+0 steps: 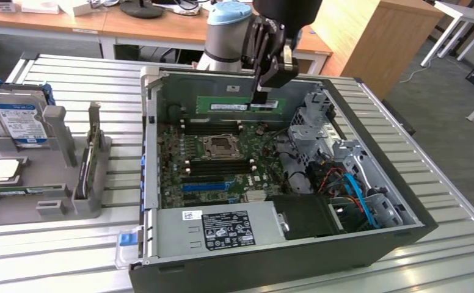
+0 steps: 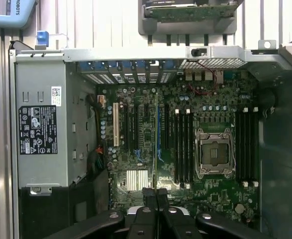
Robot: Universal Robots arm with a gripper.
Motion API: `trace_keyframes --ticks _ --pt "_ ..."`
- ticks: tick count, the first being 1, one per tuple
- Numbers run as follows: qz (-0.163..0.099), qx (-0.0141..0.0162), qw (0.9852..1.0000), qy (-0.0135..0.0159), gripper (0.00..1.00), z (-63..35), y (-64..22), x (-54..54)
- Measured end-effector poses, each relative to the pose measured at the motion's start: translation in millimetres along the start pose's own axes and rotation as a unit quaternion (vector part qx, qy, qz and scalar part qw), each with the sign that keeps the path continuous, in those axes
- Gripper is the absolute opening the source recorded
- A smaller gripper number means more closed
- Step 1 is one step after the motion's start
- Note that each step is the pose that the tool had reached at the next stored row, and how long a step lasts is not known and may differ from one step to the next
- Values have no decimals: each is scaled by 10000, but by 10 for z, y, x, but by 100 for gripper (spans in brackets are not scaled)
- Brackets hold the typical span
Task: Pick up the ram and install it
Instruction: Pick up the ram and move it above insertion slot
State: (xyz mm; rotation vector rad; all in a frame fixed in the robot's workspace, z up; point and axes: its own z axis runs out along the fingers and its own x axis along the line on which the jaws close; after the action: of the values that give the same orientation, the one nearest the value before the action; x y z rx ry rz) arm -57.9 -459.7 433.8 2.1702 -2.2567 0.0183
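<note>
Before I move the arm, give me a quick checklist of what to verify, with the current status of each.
1. Ram clamped in end effector: ok.
2. Ram held over open computer case, not seated: ok.
3. Memory slots beside CPU socket empty: ok.
4. Ram lined up over one slot: cannot tell.
5. Slot latches open: cannot tell.
6. Cables away from memory slots: ok.

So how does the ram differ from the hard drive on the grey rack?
The ram is a thin green stick; the hard drive is a thick silver block with a blue label. The ram hangs over the open case, clamped in the jaws; the hard drive stands in the grey rack. Both are on edge.
</note>
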Motion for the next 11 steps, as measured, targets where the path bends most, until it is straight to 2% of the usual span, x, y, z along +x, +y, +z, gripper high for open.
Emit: trace_keyframes --ticks 11 --pt "20 3 10000 0 12 10 10 -255"
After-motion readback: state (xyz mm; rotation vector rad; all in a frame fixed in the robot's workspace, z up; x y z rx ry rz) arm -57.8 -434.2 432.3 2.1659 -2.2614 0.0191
